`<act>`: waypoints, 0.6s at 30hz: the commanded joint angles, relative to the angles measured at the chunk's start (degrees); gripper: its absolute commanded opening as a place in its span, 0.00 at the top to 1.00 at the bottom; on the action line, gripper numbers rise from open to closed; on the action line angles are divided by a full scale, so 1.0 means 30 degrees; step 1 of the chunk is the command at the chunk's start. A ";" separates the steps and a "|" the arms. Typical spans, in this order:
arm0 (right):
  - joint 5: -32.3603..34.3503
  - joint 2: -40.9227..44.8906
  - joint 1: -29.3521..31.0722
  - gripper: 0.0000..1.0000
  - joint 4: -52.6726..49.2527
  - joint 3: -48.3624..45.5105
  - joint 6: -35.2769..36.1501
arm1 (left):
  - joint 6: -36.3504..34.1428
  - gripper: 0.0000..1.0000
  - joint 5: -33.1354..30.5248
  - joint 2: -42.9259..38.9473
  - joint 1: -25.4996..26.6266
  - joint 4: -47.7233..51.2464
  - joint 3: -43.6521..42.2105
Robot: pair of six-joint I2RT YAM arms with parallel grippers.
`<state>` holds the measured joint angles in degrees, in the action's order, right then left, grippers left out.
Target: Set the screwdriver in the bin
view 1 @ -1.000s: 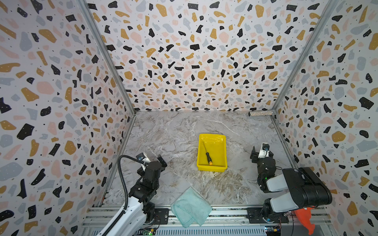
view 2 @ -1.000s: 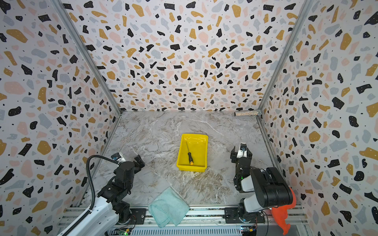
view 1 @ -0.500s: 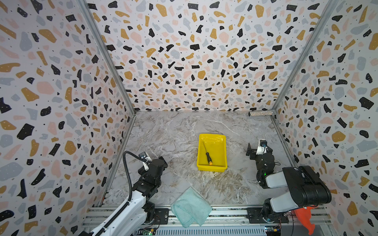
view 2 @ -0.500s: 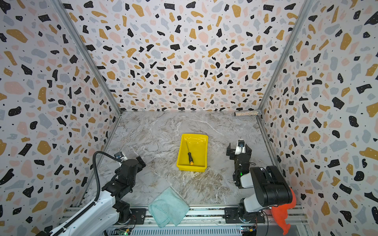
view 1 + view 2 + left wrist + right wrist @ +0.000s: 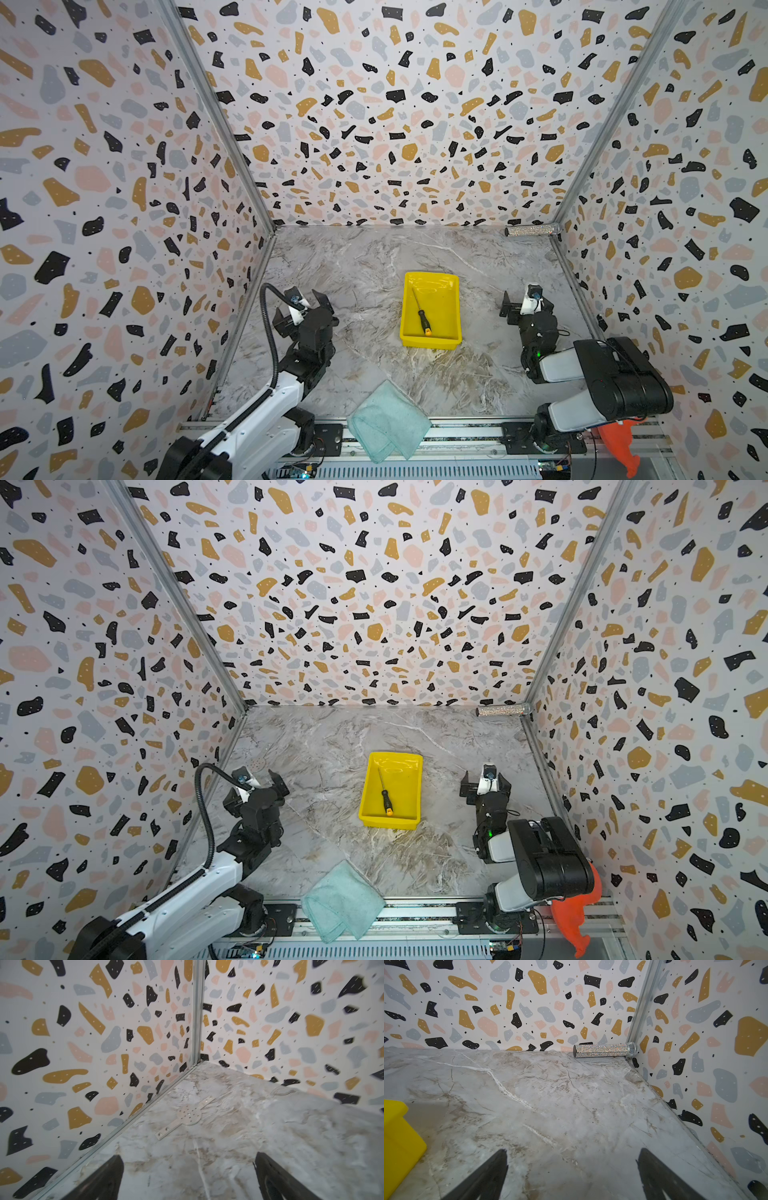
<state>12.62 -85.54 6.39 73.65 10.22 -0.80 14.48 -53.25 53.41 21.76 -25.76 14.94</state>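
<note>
Table: the marble table (image 5: 353, 266) carries everything, with my 2 arms at its near corners.
Bin: the yellow bin (image 5: 444, 307) sits mid-table between my grippers; 1 corner of it (image 5: 396, 1136) shows in the right wrist view.
Cloth: the teal cloth (image 5: 388, 419) lies folded at the near edge, well apart from the bin.
Left gripper: my left gripper (image 5: 188, 1159) is spread wide and empty, facing the far left corner.
Right gripper: my right gripper (image 5: 527, 309) is released and holds nothing, jaws wide over bare marble.
Cylinder: the glittery cylinder (image 5: 604, 1050) lies against the back wall.
Screwdriver: the screwdriver (image 5: 420, 311) lies flat inside the bin, so I judge the task done.
Screwdriver axis: along the bin's length, shaft toward the back wall, orange cap toward me.
Screwdriver from my grippers: it lies inward of both, and the right looks slightly nearer.
</note>
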 commanded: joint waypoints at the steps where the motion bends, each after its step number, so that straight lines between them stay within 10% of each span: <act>1: -0.0055 0.0065 0.0056 0.01 -0.0145 0.0256 -0.0119 | -0.2991 0.00 -0.0052 0.1057 -0.0294 -0.6266 -0.1854; 18: -0.0094 0.0080 0.0009 0.01 -0.0146 0.0256 -0.0141 | -0.3907 0.01 0.6090 0.4114 -0.2770 -1.0064 -0.2227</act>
<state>12.60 -85.54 6.37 73.63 10.22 -0.80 2.76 -37.58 64.97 14.00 -51.68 6.61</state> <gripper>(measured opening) 0.991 0.996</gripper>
